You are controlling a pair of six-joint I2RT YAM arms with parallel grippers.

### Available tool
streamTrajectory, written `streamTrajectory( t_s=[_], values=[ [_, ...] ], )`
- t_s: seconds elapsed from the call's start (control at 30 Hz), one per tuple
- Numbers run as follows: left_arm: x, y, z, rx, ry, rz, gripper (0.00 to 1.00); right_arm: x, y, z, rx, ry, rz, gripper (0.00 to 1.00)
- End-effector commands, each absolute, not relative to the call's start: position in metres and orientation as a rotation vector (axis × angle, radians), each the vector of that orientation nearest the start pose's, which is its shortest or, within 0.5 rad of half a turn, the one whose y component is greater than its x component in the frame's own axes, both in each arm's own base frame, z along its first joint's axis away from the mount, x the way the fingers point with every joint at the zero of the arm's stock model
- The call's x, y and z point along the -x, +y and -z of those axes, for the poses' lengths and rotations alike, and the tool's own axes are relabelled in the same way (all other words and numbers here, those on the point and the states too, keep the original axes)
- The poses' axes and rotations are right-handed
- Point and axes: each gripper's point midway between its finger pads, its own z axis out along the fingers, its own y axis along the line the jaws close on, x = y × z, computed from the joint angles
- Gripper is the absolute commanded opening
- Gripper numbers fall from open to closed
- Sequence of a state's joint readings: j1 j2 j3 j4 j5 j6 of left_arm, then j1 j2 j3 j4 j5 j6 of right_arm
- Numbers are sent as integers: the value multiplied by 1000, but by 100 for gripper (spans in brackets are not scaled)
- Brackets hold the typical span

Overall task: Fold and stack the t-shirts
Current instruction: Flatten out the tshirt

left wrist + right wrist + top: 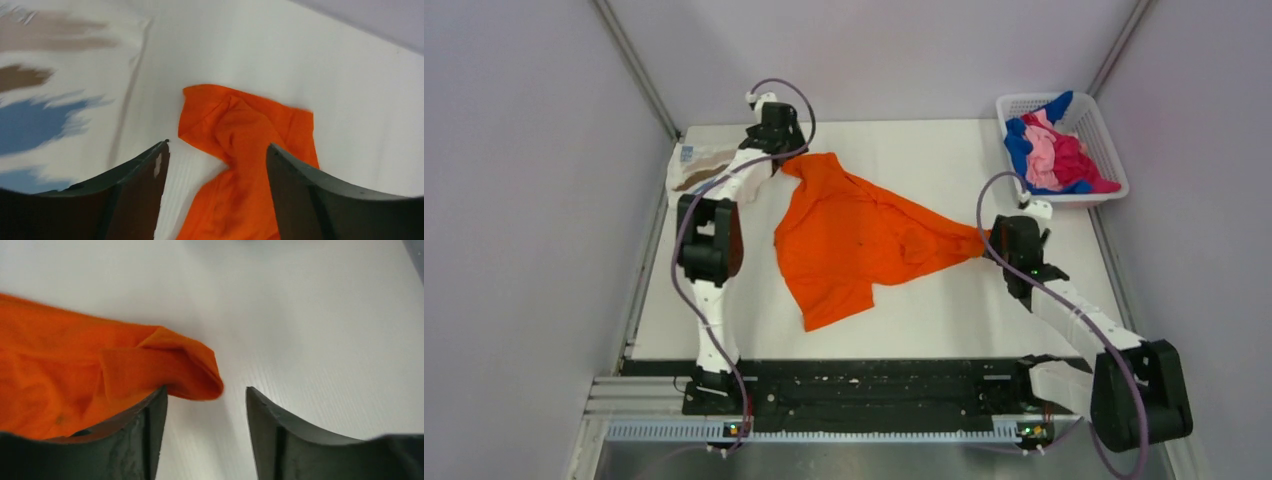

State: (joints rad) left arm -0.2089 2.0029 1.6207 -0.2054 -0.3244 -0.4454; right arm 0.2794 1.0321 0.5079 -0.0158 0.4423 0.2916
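The bright orange t-shirt lies spread and wrinkled on the white table, pulled out to a far-left corner and a right corner. My left gripper is over the far-left corner. In the left wrist view it is open, with the orange cloth lying between the jaws on the table. My right gripper is at the right corner. In the right wrist view it is open, with the folded orange tip against its left finger. A white t-shirt with brown and blue streaks lies at the far left, also in the left wrist view.
A white lattice basket stands at the far right corner with blue, pink and magenta shirts heaped in it. Grey walls close in the table on three sides. The black base rail runs along the near edge.
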Motion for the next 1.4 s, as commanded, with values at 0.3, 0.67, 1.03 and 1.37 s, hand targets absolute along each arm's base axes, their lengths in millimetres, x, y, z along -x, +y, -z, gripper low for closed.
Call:
streamTrajectory(
  t_s=[0.3,0.67,1.03,1.37],
  values=[
    [-585,-134,-219,335,2040,343,99,-349,3,-178,-477,1888,-34,99],
    [-437,-193,-161,256,2224,567,98,-353,126,-174,-145,2017,-572,99],
    [-399,-211,-59,341,2498,655,99,-351,141,-69,-202,2325,-361,99],
    [-397,-174,-22,487,2566,509,99,-301,41,-32,-640,2380,44,99]
  ],
)
